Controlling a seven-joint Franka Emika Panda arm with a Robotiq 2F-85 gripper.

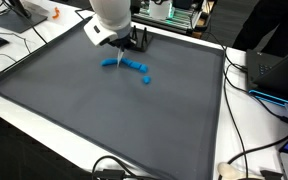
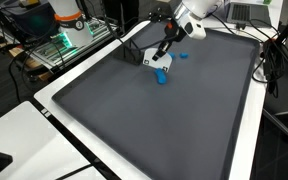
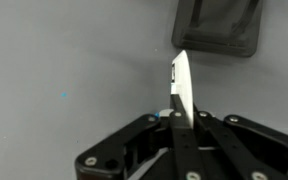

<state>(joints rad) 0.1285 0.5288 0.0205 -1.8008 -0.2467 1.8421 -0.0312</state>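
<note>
Closure of the black two-finger gripper (image 3: 181, 125) is seen at the bottom centre of the wrist view. Its jaws are pressed tight on a thin white piece, possibly a small tool, which is viewed edge-on and reaches up to mid-frame. A black rectangular tray (image 3: 216, 28) is set at the upper right, just beyond the tip. In an exterior view the held piece is placed upper centre, low over a dark grey rubber mat (image 2: 154, 130); contact cannot be told. A blue roll and a small loose blue piece lie on the mat near it.
</note>
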